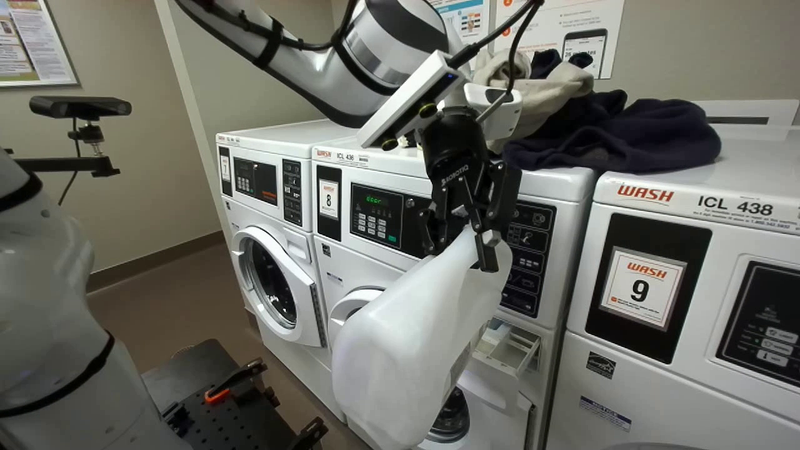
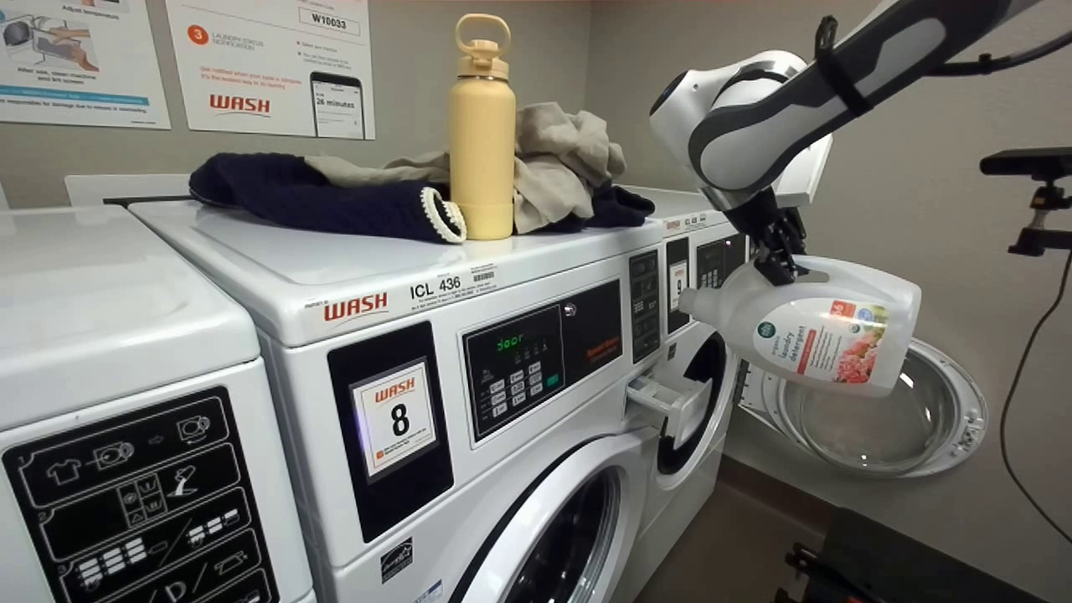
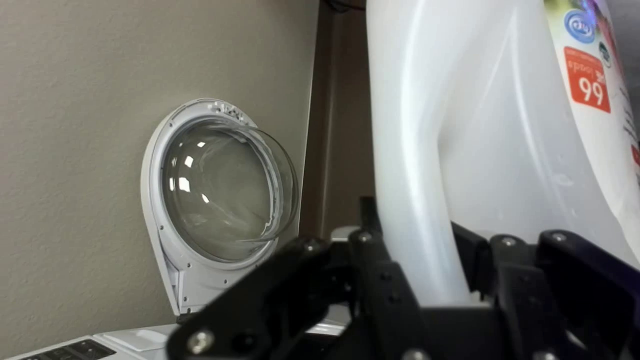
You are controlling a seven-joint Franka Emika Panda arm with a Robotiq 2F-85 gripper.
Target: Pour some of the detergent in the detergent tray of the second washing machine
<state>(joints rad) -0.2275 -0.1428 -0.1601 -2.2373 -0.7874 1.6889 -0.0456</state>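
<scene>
The detergent jug, translucent whitish with a red-marked label, shows in both exterior views and the wrist view. It is held off the ground and tipped nearly onto its side. My gripper is shut on its handle. The jug's neck points towards the second washing machine, marked 8. The detergent tray sticks out of that washer, pulled open. The neck is above tray height; their exact gap and whether the cap is on cannot be told.
A tan-yellow bottle and dark and beige clothes lie or stand on the washer tops. An open round glass door juts out. Machine 9 stands beside. A black platform is below.
</scene>
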